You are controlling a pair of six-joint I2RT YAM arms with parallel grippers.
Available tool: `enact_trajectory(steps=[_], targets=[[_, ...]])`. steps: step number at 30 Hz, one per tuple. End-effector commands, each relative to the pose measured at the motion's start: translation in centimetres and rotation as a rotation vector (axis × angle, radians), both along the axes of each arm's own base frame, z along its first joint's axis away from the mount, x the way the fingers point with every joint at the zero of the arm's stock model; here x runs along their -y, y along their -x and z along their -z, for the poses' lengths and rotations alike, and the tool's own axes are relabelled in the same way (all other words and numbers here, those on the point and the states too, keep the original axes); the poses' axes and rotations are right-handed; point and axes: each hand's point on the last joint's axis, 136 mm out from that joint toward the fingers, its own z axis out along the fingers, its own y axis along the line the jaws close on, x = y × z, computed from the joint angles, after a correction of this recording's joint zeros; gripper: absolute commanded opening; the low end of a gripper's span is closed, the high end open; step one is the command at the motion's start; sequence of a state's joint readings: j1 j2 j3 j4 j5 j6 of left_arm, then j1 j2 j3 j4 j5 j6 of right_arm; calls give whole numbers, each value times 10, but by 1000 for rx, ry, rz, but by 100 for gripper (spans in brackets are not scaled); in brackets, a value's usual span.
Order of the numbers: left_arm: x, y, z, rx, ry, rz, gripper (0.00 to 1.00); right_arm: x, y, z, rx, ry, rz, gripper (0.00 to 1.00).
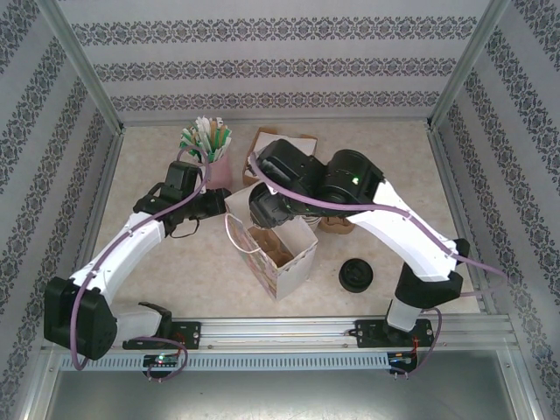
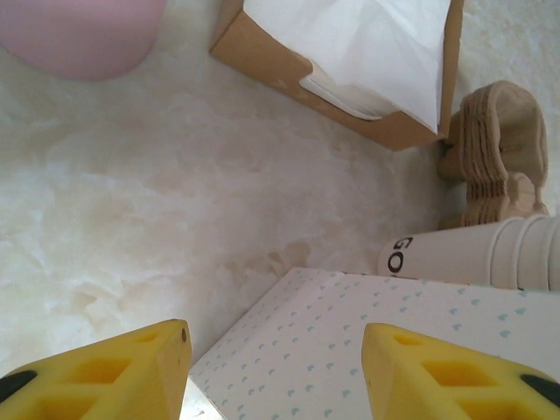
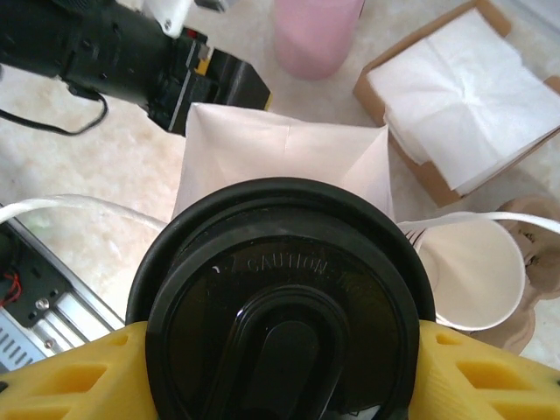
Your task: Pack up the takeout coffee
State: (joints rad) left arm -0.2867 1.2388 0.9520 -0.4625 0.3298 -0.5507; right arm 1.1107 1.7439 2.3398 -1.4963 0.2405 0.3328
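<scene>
Coffee sits closest to the right wrist camera, its black lid up, clamped at the sides between the yellow fingers of the right gripper. It hangs straight over the open mouth of the bag, whose white inner walls show just beyond the lid; whether the cup's base has passed below the bag's rim cannot be told. At the bag's far left corner the left gripper holds its fingers spread wide, with nothing between them, the bag's dotted outer side lying just below and between them. The bag stands upright on the marbled table, its thin handles drooping over the sides. Beyond the bag on the left is a pink cup stuffed with stirrers. Beyond it on the right lies a brown napkin box. Just right of the bag stands a cup stack, lidless, touching a pile of brown cup carriers. Nearer the arm bases, right of the bag, rest loose black lids.
</scene>
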Motion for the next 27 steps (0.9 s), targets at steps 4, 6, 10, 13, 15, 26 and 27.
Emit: enact_trajectory(steps=[4,6,10,13,15,26,27], targets=[[11,19,-9,6,74,54,55,2,12,33,-90,118,-34,62],[12,24,-10,7,82,58,55,3,14,41,-112,146,-39,62],[12,34,-15,13,103,62,55,5,20,57,-159,177,-48,62],[13,40,-18,21,118,68,55,5,24,67,-191,192,-50,62],[12,44,-21,26,121,69,55,6,28,72,-211,197,-53,62],[5,57,-24,33,102,57,55,2,42,93,-278,207,-47,61],[4,57,-24,35,95,56,55,1,43,95,-281,205,-45,61]])
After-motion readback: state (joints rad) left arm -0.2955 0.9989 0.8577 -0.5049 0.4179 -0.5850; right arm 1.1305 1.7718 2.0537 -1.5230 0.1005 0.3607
